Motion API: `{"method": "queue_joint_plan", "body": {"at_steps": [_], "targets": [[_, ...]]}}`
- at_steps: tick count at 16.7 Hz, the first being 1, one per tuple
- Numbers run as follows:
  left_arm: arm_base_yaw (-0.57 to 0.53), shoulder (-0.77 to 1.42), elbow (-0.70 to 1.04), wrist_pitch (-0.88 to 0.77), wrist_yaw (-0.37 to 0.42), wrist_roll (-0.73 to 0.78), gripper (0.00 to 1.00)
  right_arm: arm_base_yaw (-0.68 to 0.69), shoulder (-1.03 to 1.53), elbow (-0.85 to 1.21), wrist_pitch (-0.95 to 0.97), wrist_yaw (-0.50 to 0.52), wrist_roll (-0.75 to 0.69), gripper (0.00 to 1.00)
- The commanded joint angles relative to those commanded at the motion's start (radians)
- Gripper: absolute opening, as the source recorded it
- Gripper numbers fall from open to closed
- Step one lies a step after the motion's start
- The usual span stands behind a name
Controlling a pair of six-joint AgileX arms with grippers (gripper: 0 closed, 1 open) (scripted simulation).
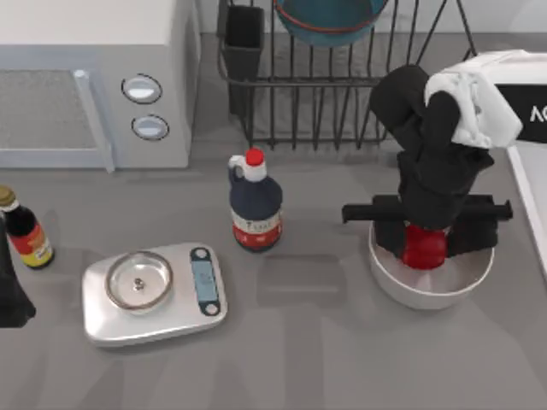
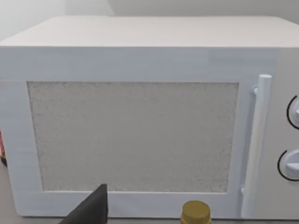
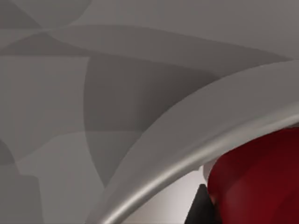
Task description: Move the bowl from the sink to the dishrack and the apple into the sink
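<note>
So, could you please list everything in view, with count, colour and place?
microwave: 1, white, back left
dishrack: 1, black, back centre
bowl: 1, teal, in dishrack
jug: 1, dark, red cap, table centre
scale: 1, silver, front left
sauce bottle: 1, dark, left edge
white bowl: 1, right
apple: 1, red, in white bowl
sink: 1, pale, right edge
right gripper: black, around apple
left gripper: black, facing microwave

right arm: reaching in from the table's right, wrist pointed down | right gripper [image 1: 424,246]: low, fingers either side of a red object, touching | left gripper [image 1: 10,299]: parked at the table's left edge
</note>
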Motion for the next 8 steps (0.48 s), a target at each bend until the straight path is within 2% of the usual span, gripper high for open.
{"method": "queue_joint_plan", "body": {"at_steps": [5, 8], "targets": [[0.000, 0.000, 0.000, 0.000, 0.000, 0.000, 1.00, 0.000, 0.000, 0.000, 0.000, 0.000, 0.000, 0.02], [0.000, 0.000, 0.000, 0.000, 0.000, 0.000, 1.00, 0.000, 0.000, 0.000, 0.000, 0.000, 0.000, 0.00]]}}
